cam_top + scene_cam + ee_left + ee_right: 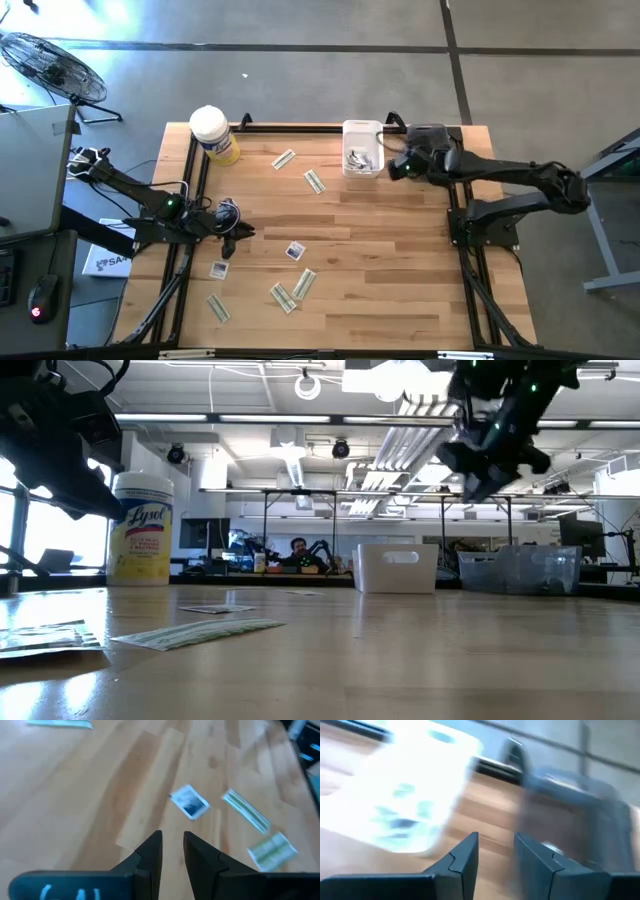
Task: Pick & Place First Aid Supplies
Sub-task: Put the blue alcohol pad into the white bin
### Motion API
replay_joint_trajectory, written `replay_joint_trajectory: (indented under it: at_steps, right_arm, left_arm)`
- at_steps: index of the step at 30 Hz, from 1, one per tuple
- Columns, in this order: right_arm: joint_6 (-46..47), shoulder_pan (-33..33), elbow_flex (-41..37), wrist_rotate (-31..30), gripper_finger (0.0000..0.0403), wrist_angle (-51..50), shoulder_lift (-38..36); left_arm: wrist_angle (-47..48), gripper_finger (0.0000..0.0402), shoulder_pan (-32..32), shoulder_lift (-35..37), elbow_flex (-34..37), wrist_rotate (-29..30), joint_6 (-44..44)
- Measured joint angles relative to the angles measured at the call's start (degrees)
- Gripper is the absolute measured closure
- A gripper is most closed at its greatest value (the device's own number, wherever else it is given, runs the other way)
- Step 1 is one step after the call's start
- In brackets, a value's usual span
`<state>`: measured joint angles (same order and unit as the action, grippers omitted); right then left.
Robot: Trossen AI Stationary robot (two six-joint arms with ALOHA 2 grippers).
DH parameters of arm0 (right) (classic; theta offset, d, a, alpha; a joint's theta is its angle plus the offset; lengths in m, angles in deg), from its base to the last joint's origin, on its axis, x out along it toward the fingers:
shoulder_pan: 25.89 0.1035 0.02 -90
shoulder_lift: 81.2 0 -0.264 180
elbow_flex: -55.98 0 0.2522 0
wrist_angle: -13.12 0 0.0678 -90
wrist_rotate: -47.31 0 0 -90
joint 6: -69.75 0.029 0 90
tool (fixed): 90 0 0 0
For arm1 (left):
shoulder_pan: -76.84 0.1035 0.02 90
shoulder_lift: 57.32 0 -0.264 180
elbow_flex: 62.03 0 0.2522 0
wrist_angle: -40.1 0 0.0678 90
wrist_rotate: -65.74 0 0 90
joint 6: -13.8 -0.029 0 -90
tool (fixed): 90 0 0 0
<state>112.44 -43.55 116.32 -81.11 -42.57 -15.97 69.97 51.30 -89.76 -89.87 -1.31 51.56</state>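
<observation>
Several small packets lie flat on the wooden table. Pale-green-and-white strips sit near the far side, and more strips sit near the front. Square white packets with blue marks lie between them. My left gripper hovers above the table's left part, slightly open and empty. In its wrist view a square packet and two strips lie beyond its fingertips. My right gripper is raised just right of the white bin, open and empty.
The white bin stands at the far edge with packets inside it. A yellow wipes tub with a white lid stands at the far left corner. A clear container sits right of the bin. Black rails frame the table, and bare wood fills its right half.
</observation>
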Motion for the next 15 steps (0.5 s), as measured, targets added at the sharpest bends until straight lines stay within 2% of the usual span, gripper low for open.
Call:
replay_joint_trajectory:
  at_steps: [3,8,10,12,15]
  right_arm:
    - [-3.49,8.11,-0.3,-0.75,0.0284,8.88,0.33]
    - [-9.69,19.66,-2.12,-0.79,0.0284,24.87,2.72]
    - [-11.34,23.48,-2.77,-0.53,0.0284,29.68,4.49]
    - [-12.13,26.81,-2.91,-0.38,0.0284,33.43,6.63]
    - [-13.07,31.12,-2.91,-0.14,0.0284,38.41,10.16]
  left_arm:
    - [0.09,0.0325,0.0,-0.02,0.0,3.21,0.0]
    - [-0.29,0.0325,-0.02,-0.07,0.0,5.02,-0.42]
    - [-1.16,0.0325,0.0,-0.07,0.0,8.4,0.72]
    - [-3.39,0.0325,0.02,-0.42,0.02,10.77,1.53]
    - [-11.0,0.0325,0.02,-1.95,0.85,10.52,-0.79]
